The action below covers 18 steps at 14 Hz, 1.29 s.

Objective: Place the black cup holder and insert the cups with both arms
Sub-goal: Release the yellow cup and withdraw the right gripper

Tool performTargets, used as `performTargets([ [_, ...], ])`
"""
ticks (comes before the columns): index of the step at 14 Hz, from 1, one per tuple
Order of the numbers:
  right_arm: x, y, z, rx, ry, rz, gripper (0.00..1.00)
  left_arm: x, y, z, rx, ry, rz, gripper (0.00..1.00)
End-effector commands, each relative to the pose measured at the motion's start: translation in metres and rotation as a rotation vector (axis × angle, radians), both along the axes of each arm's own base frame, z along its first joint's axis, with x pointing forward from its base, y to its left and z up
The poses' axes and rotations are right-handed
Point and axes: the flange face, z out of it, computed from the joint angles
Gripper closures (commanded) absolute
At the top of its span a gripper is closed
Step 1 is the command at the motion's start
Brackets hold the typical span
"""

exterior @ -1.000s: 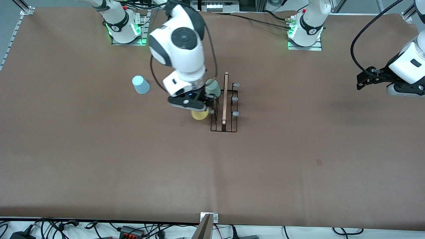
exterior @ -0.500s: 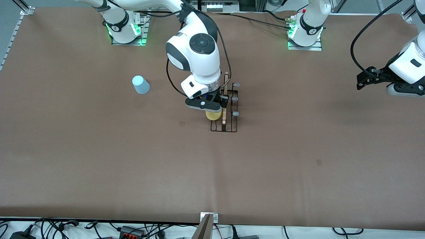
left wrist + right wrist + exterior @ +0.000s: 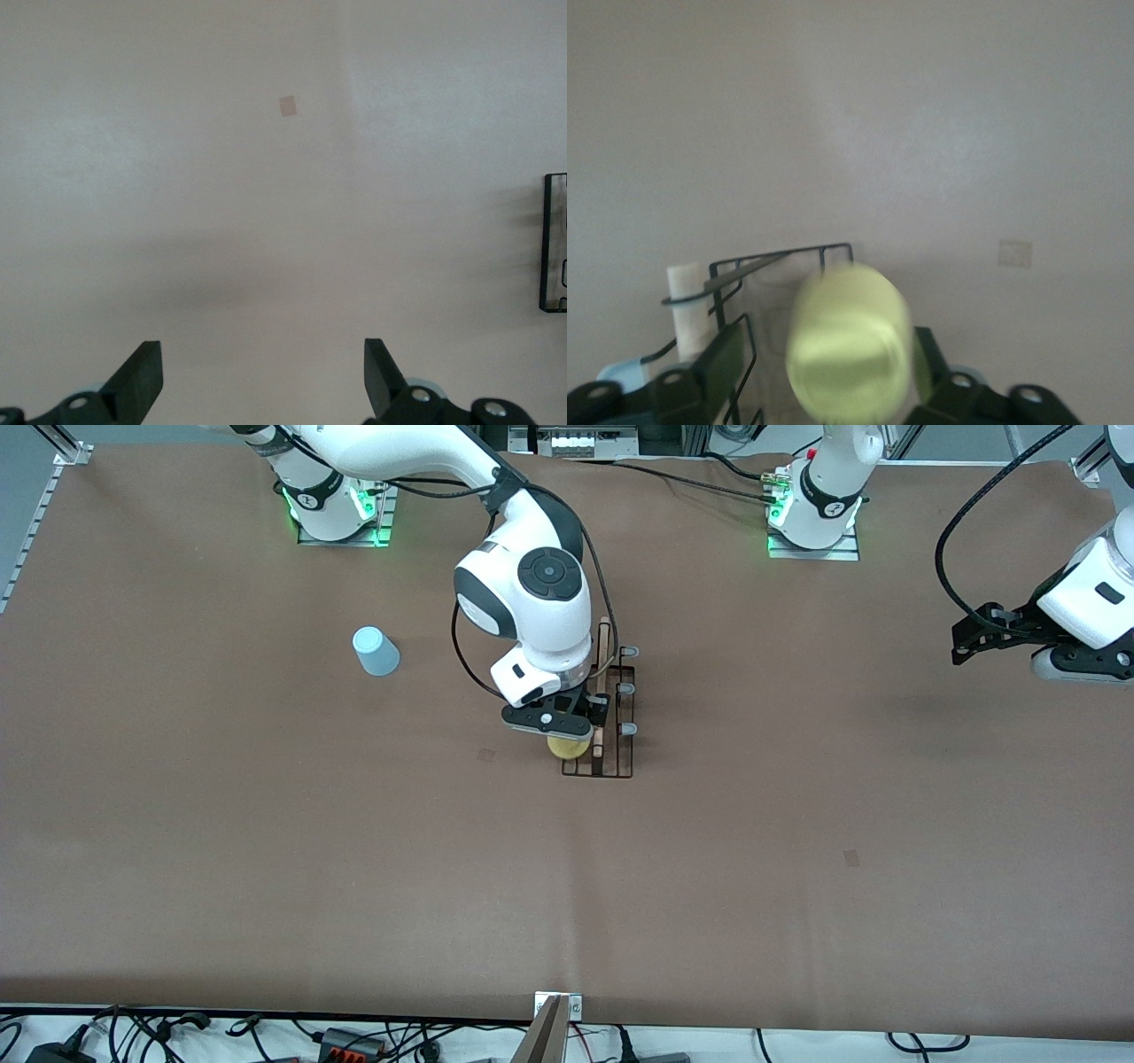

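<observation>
The black cup holder (image 3: 620,766) is standing mid-table, its wooden rod (image 3: 603,646) running toward the front camera, and three pale-blue-tipped pegs (image 3: 627,729) are showing bare on the side facing the left arm's end. On the holder's other side the yellow cup (image 3: 569,747) is up between the right gripper's fingers at the end nearer the front camera. In the right wrist view the yellow cup (image 3: 849,345) is looking blurred beside the holder's wire frame (image 3: 780,258). The light blue cup (image 3: 376,651) is sitting alone on the table, well apart from the holder, toward the right arm's end.

The right gripper (image 3: 558,731) is hanging right over the yellow cup with its fingers (image 3: 726,363) spread. One finger is standing clear of the cup wall, so the gripper is straddling the cup and not pinching it. The left gripper (image 3: 959,642) is waiting over bare table at the left arm's end, its fingers (image 3: 142,381) spread wide and holding nothing.
</observation>
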Motion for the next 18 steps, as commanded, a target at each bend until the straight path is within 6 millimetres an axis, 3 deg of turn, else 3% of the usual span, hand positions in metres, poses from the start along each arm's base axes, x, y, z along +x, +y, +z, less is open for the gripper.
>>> performTargets([
  [1,0.017,-0.026,0.065,0.001,-0.054,-0.023,0.0,0.001,-0.001,0.006,-0.024,0.003,-0.019,0.0],
  [3,0.029,-0.072,0.114,-0.03,-0.055,-0.049,0.0,0.001,-0.001,0.005,-0.023,0.006,-0.021,0.0],
  [4,0.033,-0.104,0.14,-0.048,-0.044,-0.024,0.0,0.001,-0.002,0.005,-0.021,0.007,-0.022,0.0],
  [9,0.045,-0.287,0.243,-0.054,0.045,0.057,0.0,0.001,-0.007,0.005,-0.023,0.008,-0.031,0.0],
  [13,0.061,-0.449,0.265,-0.106,0.123,0.137,0.0,0.001,-0.006,0.005,-0.023,0.008,-0.03,0.0],
  [16,0.061,-0.544,0.271,-0.095,0.133,0.116,0.0,0.001,-0.006,0.006,-0.023,0.007,-0.03,0.0],
  [17,0.047,-0.558,0.28,-0.071,0.156,0.132,0.0,0.001,-0.006,0.005,-0.023,0.008,-0.03,0.0],
  [18,0.039,-0.558,0.282,-0.061,0.201,0.151,0.0,0.001,-0.006,0.005,-0.023,0.008,-0.03,0.0],
])
